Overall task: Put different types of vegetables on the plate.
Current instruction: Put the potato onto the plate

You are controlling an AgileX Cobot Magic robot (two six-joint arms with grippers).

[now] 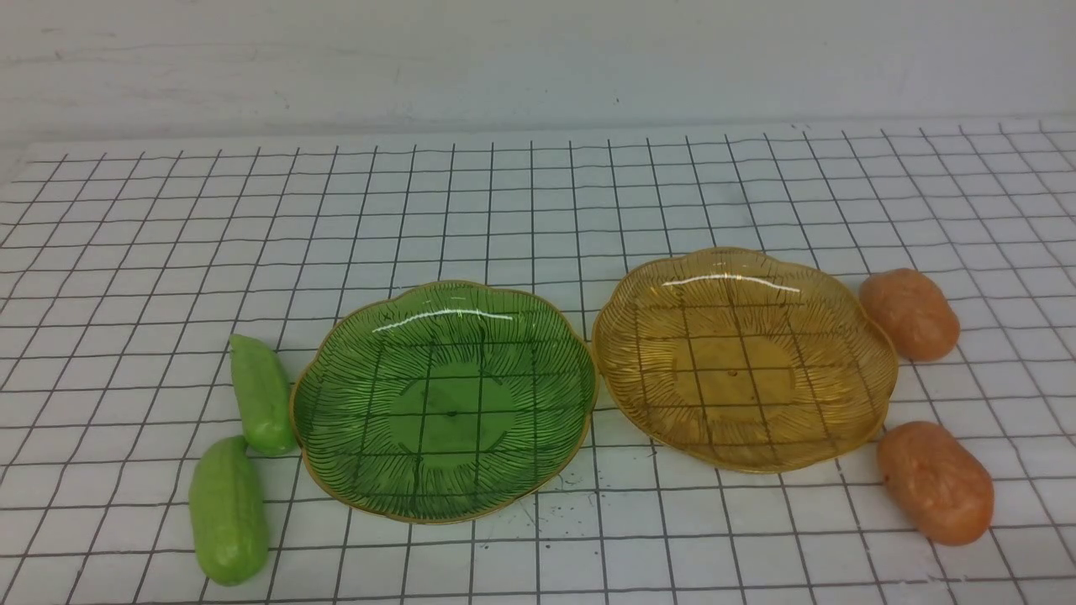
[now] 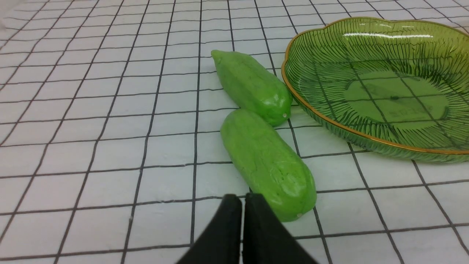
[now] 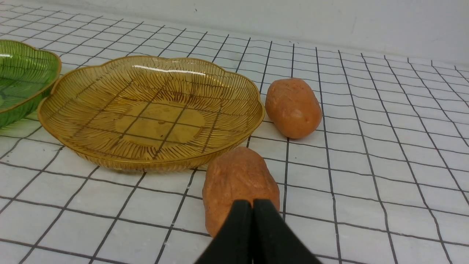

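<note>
Two light-green toy cucumbers and two orange-brown toy potatoes all lie on the counter (image 1: 538,210), outside the plates. The far cucumber (image 1: 262,393) lies beside the left rim of a clear green plate (image 1: 353,470). The near cucumber (image 1: 228,511) lies closer to the robot, its far end meeting the other's near end. The far potato (image 1: 909,314) and the near potato (image 1: 936,481) lie apart from each other, each just beside the right rim of a clear amber plate (image 1: 744,361). The two scalloped, gold-edged plates sit side by side at the centre, green on the left, their rims almost touching. The counter is covered in white cloth with a black grid, which shows through both plates. A pale wall (image 1: 538,59) stands behind.

The front view shows all four vegetables and both plates together, but no arm or end effector. Only the wrist views show these. In the left wrist view, the left end effector (image 2: 243,205) is clenched, its black fingers pressed together on nothing, just beside the near cucumber's closer end; the potatoes and amber plate fall outside this view. In the right wrist view, the right end effector (image 3: 252,207) is likewise clenched and empty, its tips covering part of the near potato; whether they touch it is unclear. That view shows only an edge of the green plate.
</note>
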